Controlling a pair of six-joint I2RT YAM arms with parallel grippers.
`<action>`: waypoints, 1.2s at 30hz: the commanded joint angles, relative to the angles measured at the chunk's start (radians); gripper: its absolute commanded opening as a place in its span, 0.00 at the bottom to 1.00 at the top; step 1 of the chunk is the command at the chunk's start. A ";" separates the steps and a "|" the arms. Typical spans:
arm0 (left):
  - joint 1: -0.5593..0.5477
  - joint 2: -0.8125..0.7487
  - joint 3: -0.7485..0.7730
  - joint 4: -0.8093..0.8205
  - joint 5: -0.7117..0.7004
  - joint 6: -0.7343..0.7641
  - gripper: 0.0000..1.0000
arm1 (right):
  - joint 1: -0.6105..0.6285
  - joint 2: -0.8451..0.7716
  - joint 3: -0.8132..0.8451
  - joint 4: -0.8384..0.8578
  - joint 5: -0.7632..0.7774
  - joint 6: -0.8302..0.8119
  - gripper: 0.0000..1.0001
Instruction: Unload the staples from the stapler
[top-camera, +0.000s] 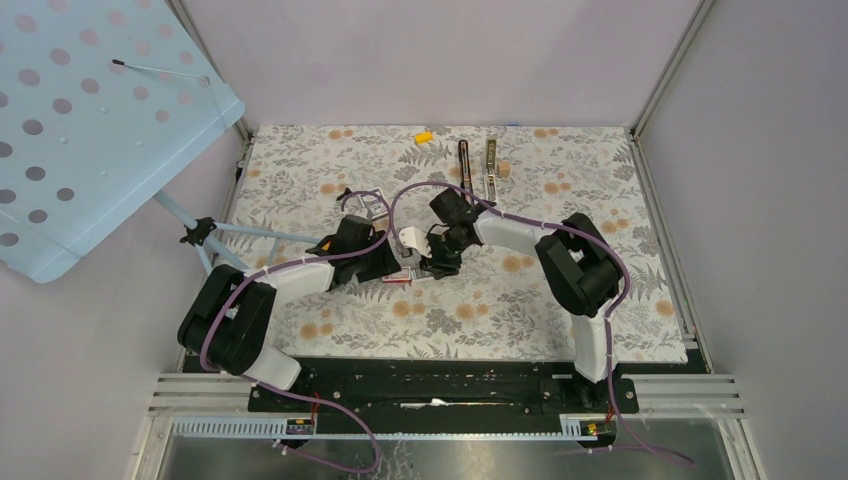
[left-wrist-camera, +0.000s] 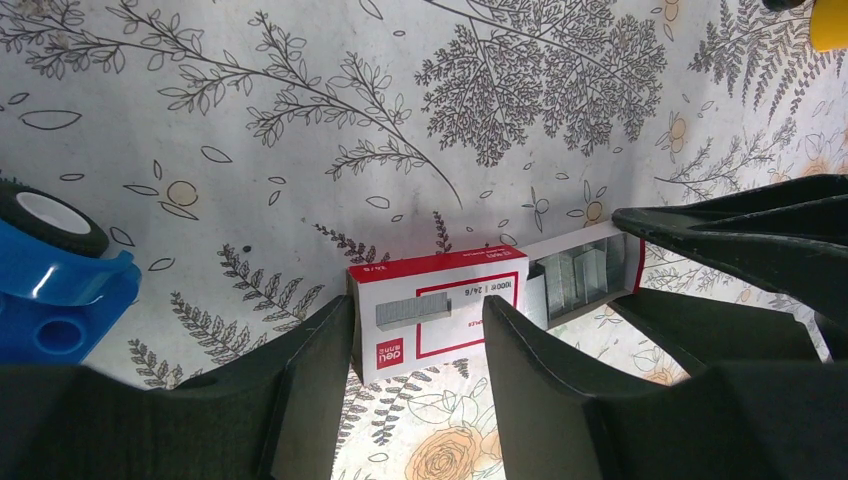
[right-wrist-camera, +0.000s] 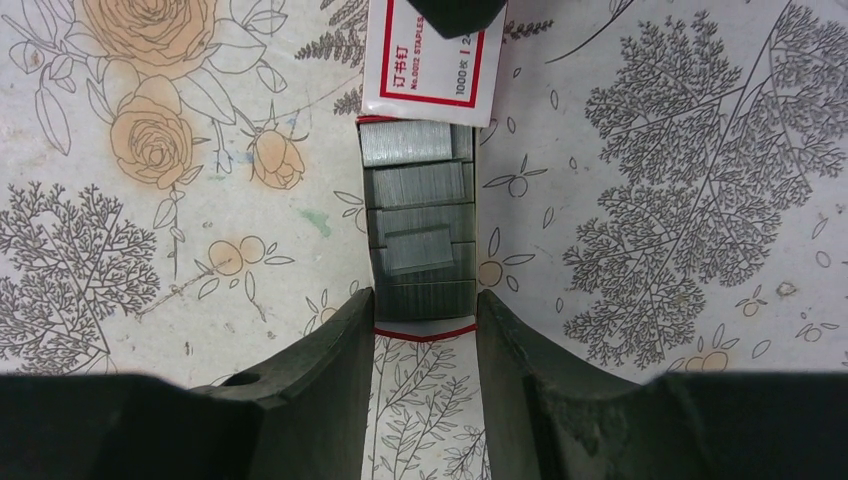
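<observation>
The stapler lies at the far middle of the table, out of both grippers' reach: a long black body with a silvery-olive rail beside it. Both grippers meet at a small red-white staple box in the middle of the table. My left gripper is closing around the box's sleeve. My right gripper is shut on the end of the drawn-out inner tray, which holds several grey staple strips. In the top view the left gripper and the right gripper face each other.
A blue tape dispenser stands left of the box. A small yellow object lies at the far edge and an orange one by my left gripper. Purple cables loop over both arms. Walls enclose the floral table mat.
</observation>
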 joint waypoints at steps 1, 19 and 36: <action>-0.005 0.032 0.011 -0.021 0.013 0.019 0.55 | 0.017 -0.022 0.020 0.034 -0.005 -0.007 0.35; -0.012 0.048 0.010 -0.021 0.013 0.023 0.53 | 0.022 -0.023 0.009 0.073 0.022 0.032 0.35; -0.020 0.042 0.006 -0.018 0.022 0.017 0.53 | 0.062 -0.016 0.014 0.136 -0.007 0.104 0.35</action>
